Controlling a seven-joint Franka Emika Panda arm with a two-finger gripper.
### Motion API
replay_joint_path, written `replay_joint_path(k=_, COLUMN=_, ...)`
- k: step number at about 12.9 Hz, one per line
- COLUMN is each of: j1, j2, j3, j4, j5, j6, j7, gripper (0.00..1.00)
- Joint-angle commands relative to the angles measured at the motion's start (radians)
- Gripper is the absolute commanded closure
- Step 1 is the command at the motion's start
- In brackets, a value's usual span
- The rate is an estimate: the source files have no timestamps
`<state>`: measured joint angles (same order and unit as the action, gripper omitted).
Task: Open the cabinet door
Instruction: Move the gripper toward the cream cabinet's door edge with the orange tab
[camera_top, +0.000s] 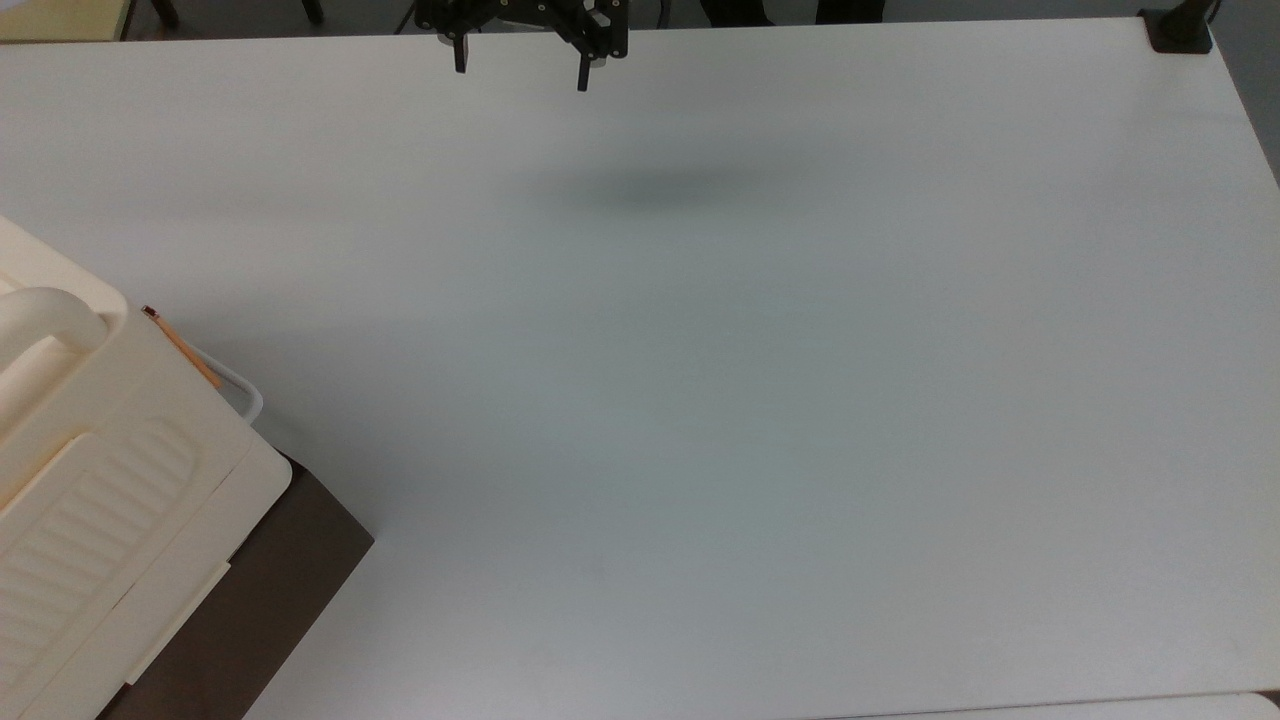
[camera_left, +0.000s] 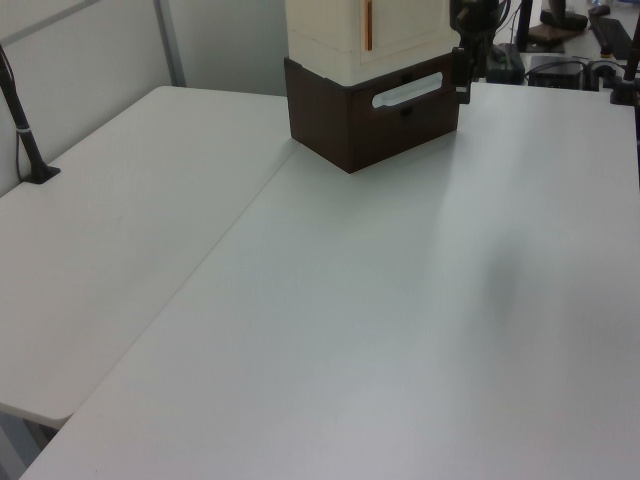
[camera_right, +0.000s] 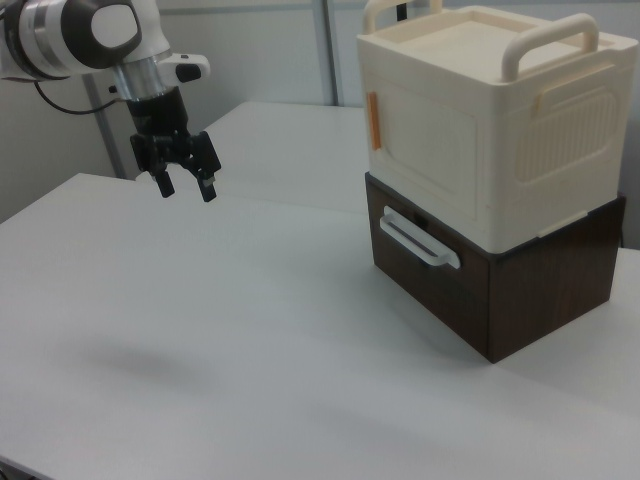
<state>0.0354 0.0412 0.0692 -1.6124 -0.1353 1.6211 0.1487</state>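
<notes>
Cream plastic cabinet (camera_right: 490, 130) sits on a dark brown drawer base (camera_right: 500, 290) at the lower left of the top view and the right view's right; its door (camera_right: 425, 150), cream with an orange edge strip (camera_right: 375, 120), lies flush and closed on the face above the base's white pull handle (camera_right: 420, 243). Black gripper (camera_right: 186, 186) hangs above the white table (camera_right: 250, 350), fingers spread apart and holding nothing, well apart from the cabinet, at the right view's left.

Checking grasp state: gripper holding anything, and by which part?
Nothing held. The gripper hangs open above the table, apart from the cabinet door.
</notes>
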Motion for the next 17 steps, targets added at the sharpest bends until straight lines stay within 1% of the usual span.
replay_joint_path(k=1, j1=-0.003, j2=-0.001, j3=0.009, j4=0.009, j5=-0.003, j6=-0.015, j7=0.022, gripper=0.0)
replay_joint_path(k=9, j1=-0.003, j2=0.005, j3=0.011, j4=0.014, j5=0.0, j6=-0.006, j7=0.022, gripper=0.0)
replay_joint_path(k=12, j1=-0.005, j2=0.006, j3=0.011, j4=0.019, j5=0.0, j6=0.068, j7=0.025, gripper=0.0)
replay_joint_path(k=13, j1=-0.005, j2=0.025, j3=0.009, j4=0.047, j5=0.0, j6=0.074, j7=0.029, gripper=0.0)
replay_joint_path(k=15, j1=-0.011, j2=0.107, j3=0.008, j4=0.136, j5=-0.009, j6=0.077, j7=0.115, gripper=0.0)
replay_joint_path(k=16, j1=-0.012, j2=0.144, j3=0.0, j4=0.193, j5=-0.01, j6=0.077, j7=0.141, gripper=0.0)
replay_joint_path(k=17, j1=-0.017, j2=0.17, j3=-0.006, j4=0.228, j5=-0.01, j6=0.1, j7=0.159, gripper=0.0)
